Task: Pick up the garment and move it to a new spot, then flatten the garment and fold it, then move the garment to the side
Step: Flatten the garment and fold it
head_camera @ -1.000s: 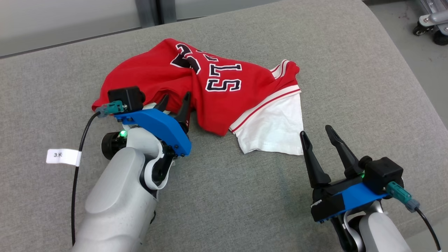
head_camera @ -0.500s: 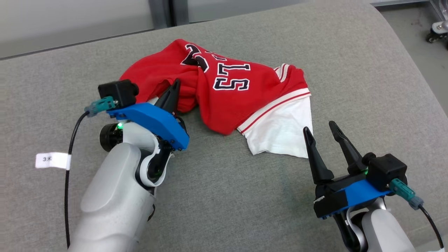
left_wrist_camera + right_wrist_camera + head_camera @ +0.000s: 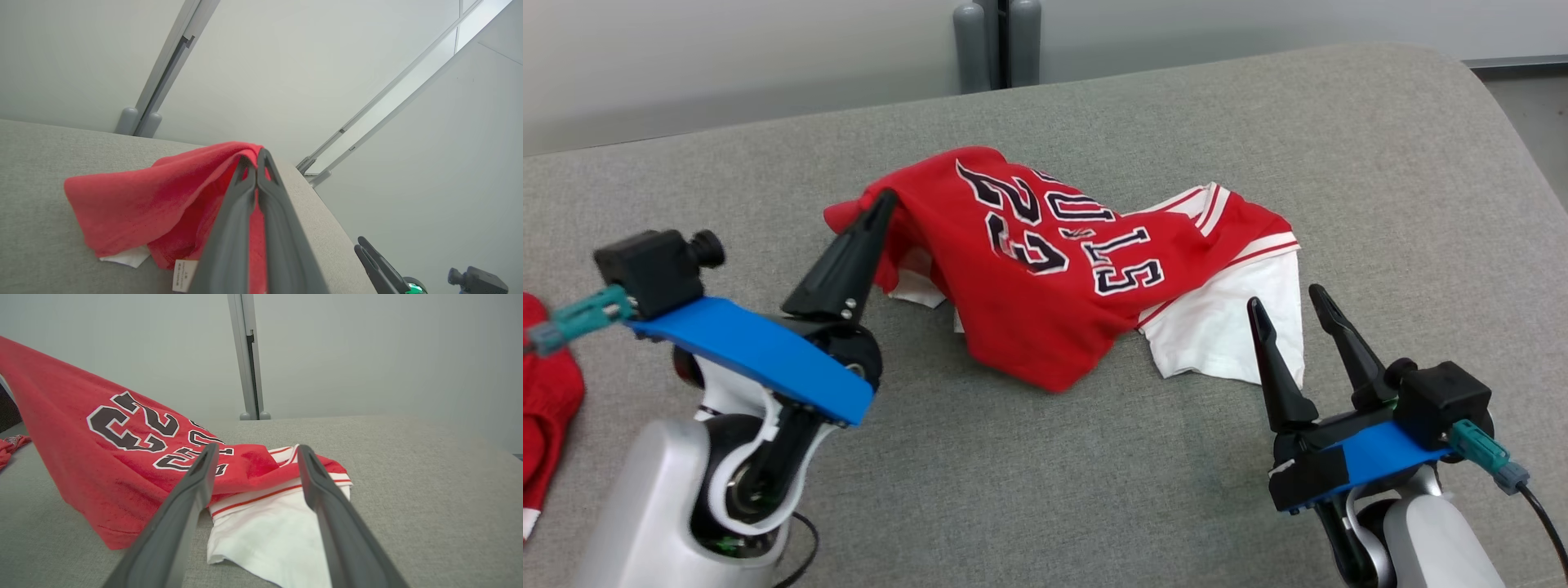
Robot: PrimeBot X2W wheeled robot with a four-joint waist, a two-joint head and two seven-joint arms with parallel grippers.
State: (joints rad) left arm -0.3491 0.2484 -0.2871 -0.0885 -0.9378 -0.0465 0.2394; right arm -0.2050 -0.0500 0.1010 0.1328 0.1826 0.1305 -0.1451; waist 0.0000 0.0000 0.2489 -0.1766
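Your left gripper (image 3: 885,202): fingers pressed together, clamped on red corner of garment (image 3: 1029,278), corner held up off surface (image 3: 1258,122). Rest of garment drapes down to right of that gripper onto grey fabric surface. White part lies just ahead of your right gripper (image 3: 1285,295), fingers apart, holding nothing. Beyond both grippers you see pale wall (image 3: 727,57), two grey posts (image 3: 990,45). Another red cloth (image 3: 547,408) lies left of left gripper.

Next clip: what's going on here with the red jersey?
The robot's left hand is shut on an edge of the red jersey, holding that edge raised off the grey cushion while the rest lies crumpled. The right hand is open near the jersey's other end, holding nothing. Flattening and folding are not yet done.
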